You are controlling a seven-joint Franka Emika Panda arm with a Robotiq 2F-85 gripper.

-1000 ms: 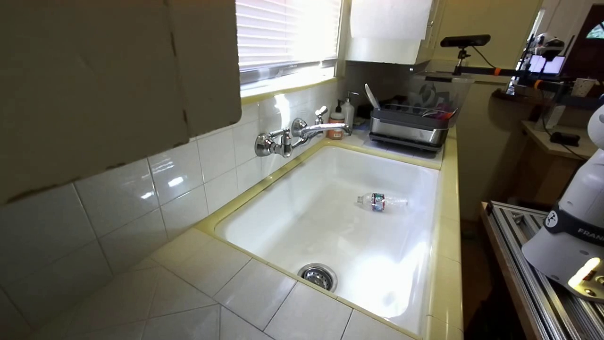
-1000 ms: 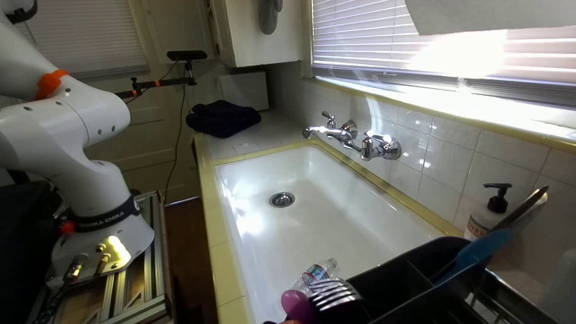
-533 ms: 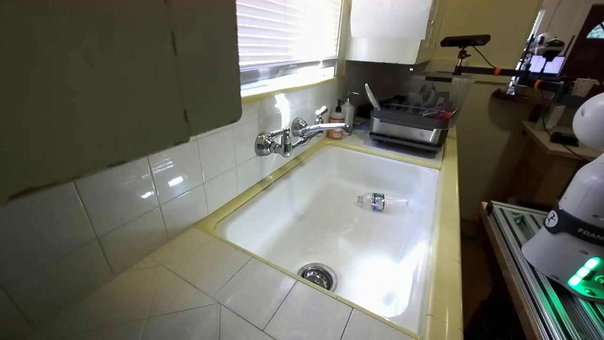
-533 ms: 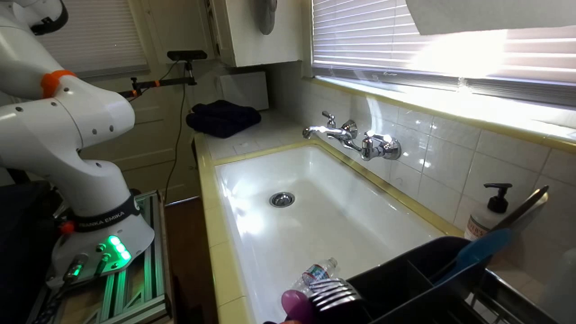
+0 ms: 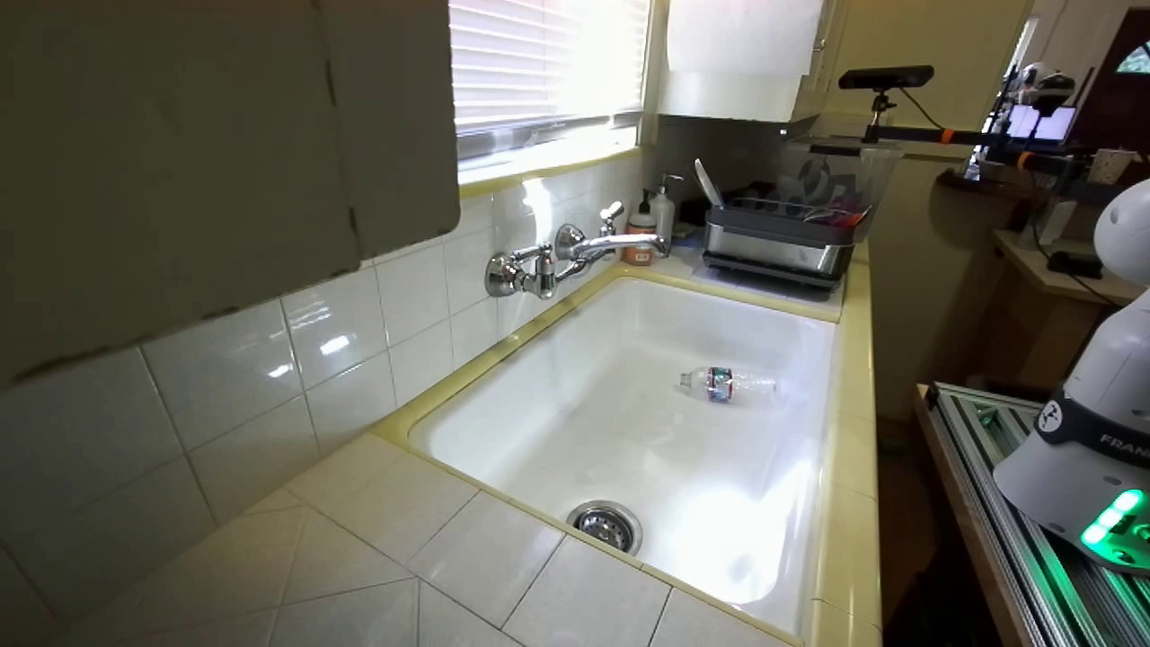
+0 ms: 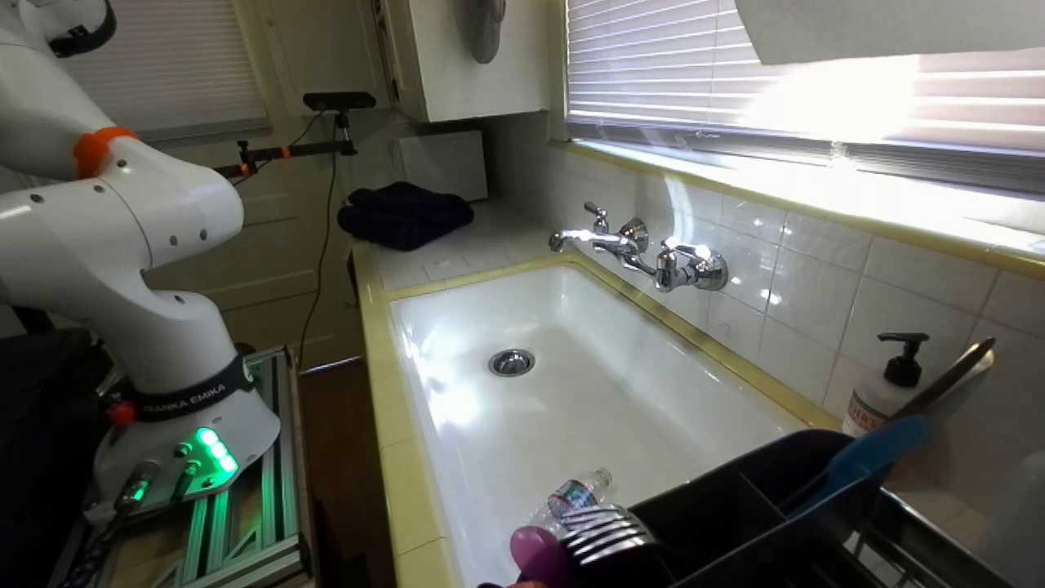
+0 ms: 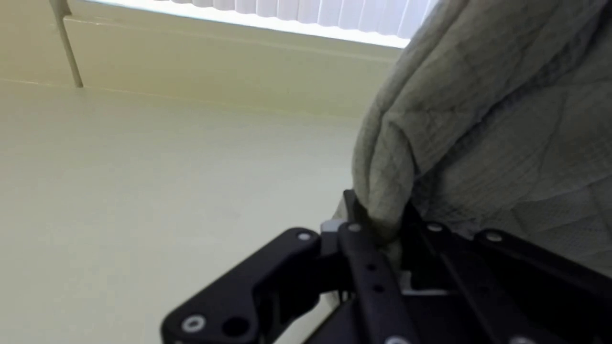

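In the wrist view we see a grey quilted cloth (image 7: pixel 487 148) in the gripper (image 7: pixel 380 210), its fingers nipped almost together on a bunched edge, probably because gathered fabric gives firmer purchase; the rest spreads before a pale painted surface (image 7: pixel 167 191)

In an exterior view: looks down along the white enamel sink (image 5: pixel 575 386) from behind its round steel drain (image 5: pixel 606 527). In an exterior view: near-opposite heading, close over the black compartmented utensil caddy (image 6: pixel 702 494). Shared by both: sink, chrome wall-mounted faucet (image 6: pixel 637 237), white robot base (image 6: pixel 175 429). Wrist view: very near, sighting along the black two-fingered gripper (image 7: pixel 381 210) onto grey quilted cloth (image 7: pixel 516 143), cream wall (image 7: pixel 167 191) behind.
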